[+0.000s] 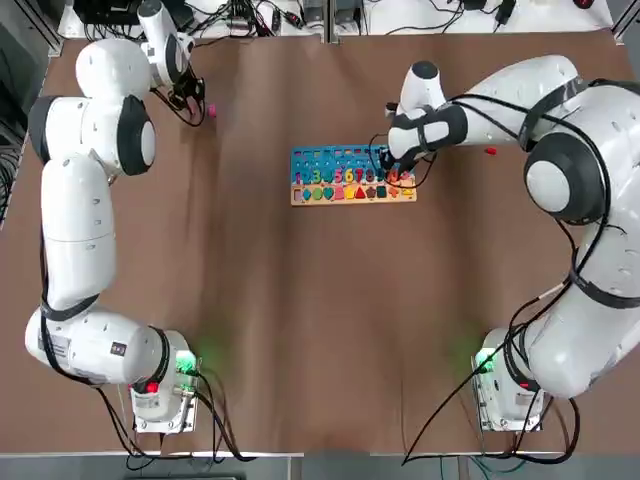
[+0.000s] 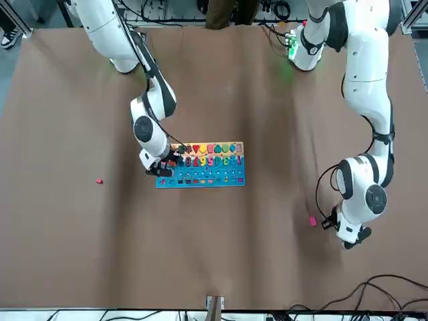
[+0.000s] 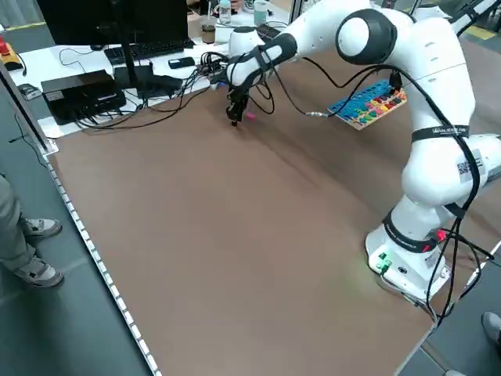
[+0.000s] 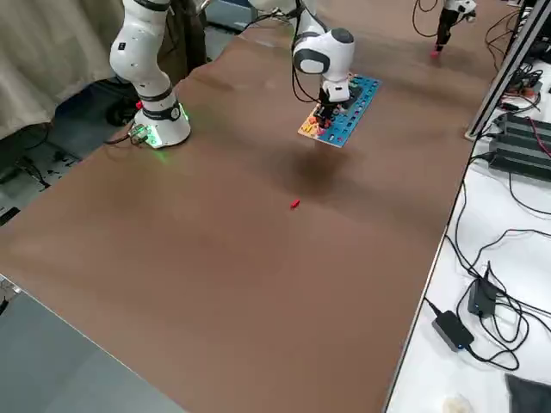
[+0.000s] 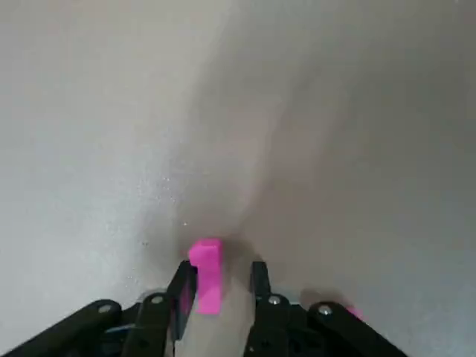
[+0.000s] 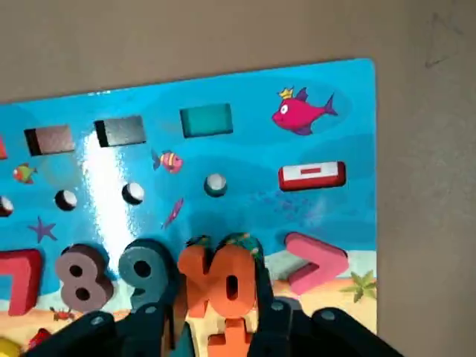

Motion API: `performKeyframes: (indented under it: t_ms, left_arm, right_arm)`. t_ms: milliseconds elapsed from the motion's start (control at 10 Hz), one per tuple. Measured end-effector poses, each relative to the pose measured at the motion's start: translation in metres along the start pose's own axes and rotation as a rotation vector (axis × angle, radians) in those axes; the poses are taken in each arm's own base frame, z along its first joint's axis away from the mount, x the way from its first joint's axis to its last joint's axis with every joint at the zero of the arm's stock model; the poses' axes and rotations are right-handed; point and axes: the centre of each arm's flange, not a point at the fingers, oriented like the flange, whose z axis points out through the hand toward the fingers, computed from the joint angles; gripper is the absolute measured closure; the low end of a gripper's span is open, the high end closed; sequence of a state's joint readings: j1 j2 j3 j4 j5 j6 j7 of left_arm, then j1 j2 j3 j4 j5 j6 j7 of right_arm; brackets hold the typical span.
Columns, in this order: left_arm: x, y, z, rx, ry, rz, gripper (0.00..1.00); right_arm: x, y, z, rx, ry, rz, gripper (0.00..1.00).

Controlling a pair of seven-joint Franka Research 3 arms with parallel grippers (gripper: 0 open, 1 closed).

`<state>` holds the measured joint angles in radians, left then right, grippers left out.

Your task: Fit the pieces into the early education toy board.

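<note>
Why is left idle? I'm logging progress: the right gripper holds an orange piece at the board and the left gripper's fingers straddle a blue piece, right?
Not blue: in the left wrist view the left gripper straddles a pink piece. The right gripper does hold an orange piece at the board.

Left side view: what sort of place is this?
Probably a robotics lab: two arms bolted to a brown table, a side bench with a monitor and cables, a person's shoes beside it.

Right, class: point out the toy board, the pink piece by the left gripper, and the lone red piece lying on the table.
toy board (image 1: pixel 322 159): top view, on its blue upper half.
pink piece (image 5: pixel 206 274): left wrist view, on its flat face between the fingers.
red piece (image 4: pixel 294 204): right side view, on its middle.
</note>
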<state>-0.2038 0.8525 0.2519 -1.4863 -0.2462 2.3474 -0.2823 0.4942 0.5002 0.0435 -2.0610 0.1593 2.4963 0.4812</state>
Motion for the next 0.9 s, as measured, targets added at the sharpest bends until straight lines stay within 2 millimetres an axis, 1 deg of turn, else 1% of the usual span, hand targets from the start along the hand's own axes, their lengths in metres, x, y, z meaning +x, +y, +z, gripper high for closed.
performKeyframes:
  t_ms: [900]
  left_arm:
    - [-0.0015,-0.0016,-0.0031,-0.001,-0.002,-0.011,0.64]
  right_arm:
    - [-0.0010,0.0005,0.0003,0.004,-0.005,-0.018,0.59]
